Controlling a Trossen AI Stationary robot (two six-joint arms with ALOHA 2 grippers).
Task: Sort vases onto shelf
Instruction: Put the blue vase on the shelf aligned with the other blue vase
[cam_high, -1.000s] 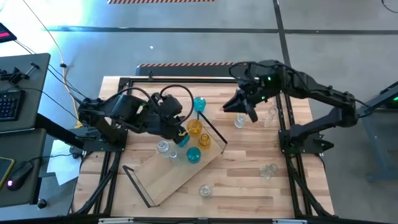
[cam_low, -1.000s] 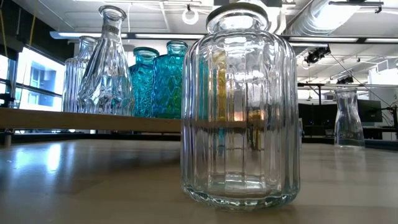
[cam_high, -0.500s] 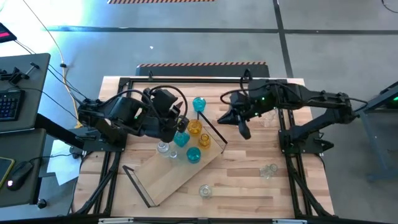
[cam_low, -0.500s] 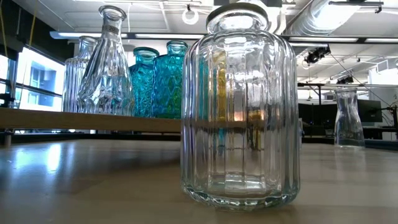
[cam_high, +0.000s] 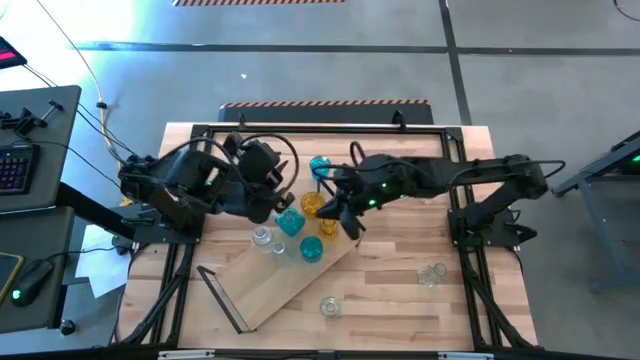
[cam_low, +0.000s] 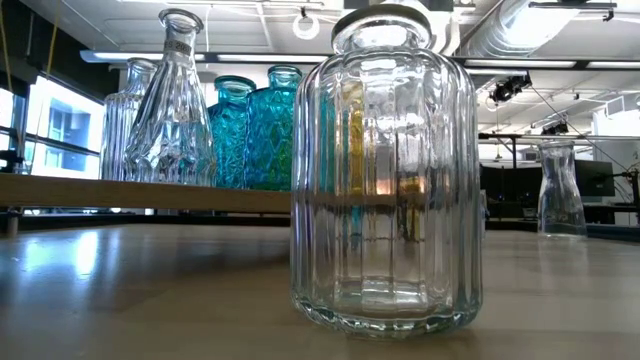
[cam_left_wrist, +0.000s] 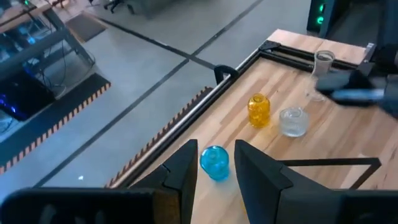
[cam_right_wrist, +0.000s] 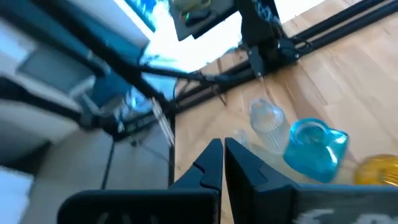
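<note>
The shelf lies slantwise on the table. Teal, amber and clear vases stand on its far part. Another teal vase stands on the table near the far edge. My left gripper hangs raised and open. In its wrist view that teal vase shows beyond the gap between its fingers, untouched. My right gripper reaches in from the right, shut and empty, above the shelf's right end. Ahead of it are a teal vase and a clear one.
Two clear vases and an amber one stand on the table's far right part. More clear vases stand near the front and the right. A ribbed clear vase fills the low view. Black rails frame the table.
My right gripper has swept from above the clear vases at the far right toward the table's left, sinking a little, and now hangs over the shelf's right end. My left gripper has turned a little. No vase has moved.
</note>
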